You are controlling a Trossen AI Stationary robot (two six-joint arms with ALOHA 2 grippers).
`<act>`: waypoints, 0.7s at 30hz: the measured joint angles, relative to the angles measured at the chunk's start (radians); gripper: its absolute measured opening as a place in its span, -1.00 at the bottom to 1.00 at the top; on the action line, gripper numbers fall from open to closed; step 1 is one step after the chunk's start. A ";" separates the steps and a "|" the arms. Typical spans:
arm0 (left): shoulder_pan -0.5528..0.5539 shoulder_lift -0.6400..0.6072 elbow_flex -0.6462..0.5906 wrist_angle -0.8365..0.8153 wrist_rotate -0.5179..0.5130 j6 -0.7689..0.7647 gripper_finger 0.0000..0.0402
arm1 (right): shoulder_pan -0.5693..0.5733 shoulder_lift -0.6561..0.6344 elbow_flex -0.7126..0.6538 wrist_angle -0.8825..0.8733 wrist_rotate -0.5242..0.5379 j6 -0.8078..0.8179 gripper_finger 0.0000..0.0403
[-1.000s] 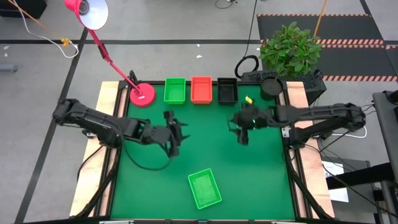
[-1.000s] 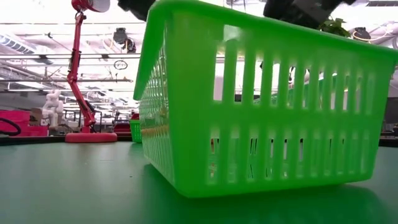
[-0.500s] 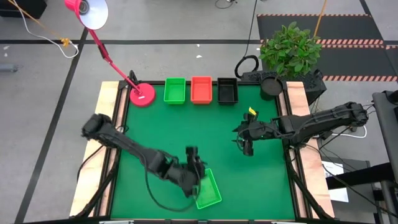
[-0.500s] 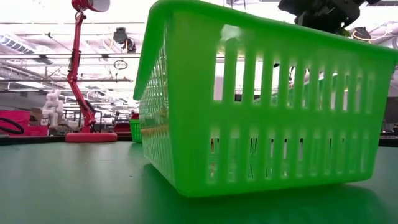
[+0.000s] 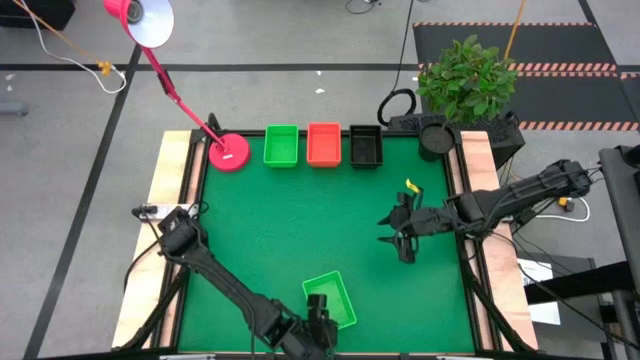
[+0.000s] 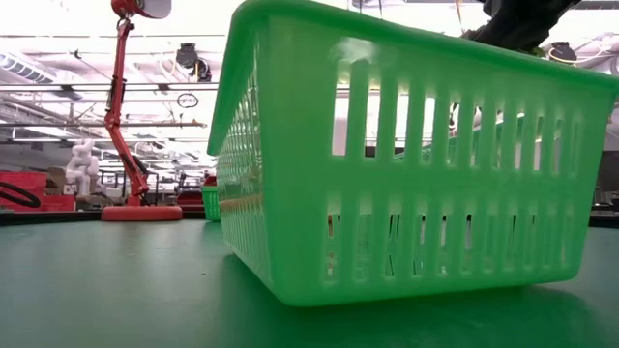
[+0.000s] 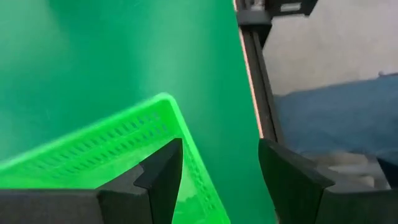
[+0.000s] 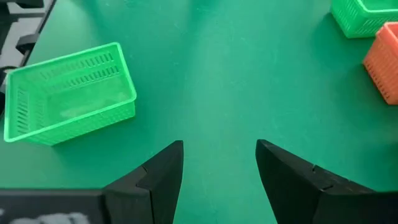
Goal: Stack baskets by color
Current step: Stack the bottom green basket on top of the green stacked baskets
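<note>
A lone bright green basket [image 5: 332,298] stands on its base near the table's front edge; it fills the low view [image 6: 406,164]. My left gripper [image 5: 319,310] is open over that basket's near end. In the left wrist view [image 7: 221,168] one finger stands over the basket's inside and the other outside its wall [image 7: 186,143]; I see no touch. My right gripper [image 5: 400,242] hovers open over the mat at the right, with nothing between its fingers [image 8: 217,162]. A green basket [image 5: 281,146], an orange-red basket [image 5: 324,144] and a black basket [image 5: 366,146] stand in a row at the far edge.
The pink lamp base [image 5: 229,153] stands at the far left, left of the row of baskets. A potted plant [image 5: 465,78] and a black round thing [image 5: 436,136] are at the far right corner. Bare green mat lies in the table's middle.
My left gripper has swung from the table's left middle toward the near edge and come down over the lone green basket, staying open. My right gripper has drifted a little toward the near edge. The basket has stayed in place.
</note>
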 joint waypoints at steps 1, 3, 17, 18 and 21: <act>-0.006 0.006 0.001 -0.003 0.001 -0.008 0.06 | 0.006 0.000 0.000 0.000 0.006 0.000 -0.03; -0.011 0.018 0.000 -0.004 0.000 -0.026 0.06 | 0.012 0.000 0.000 0.006 0.024 -0.003 -0.03; 0.068 0.097 -0.007 -0.010 0.045 -0.158 0.00 | 0.012 0.000 0.000 0.019 0.026 -0.055 -0.03; 0.069 0.103 -0.007 -0.007 0.049 -0.161 -0.04 | 0.013 0.000 0.000 0.017 0.026 -0.054 -0.03; 0.069 0.105 -0.007 -0.018 0.046 -0.159 -0.24 | 0.015 0.000 0.000 0.018 0.026 -0.049 -0.03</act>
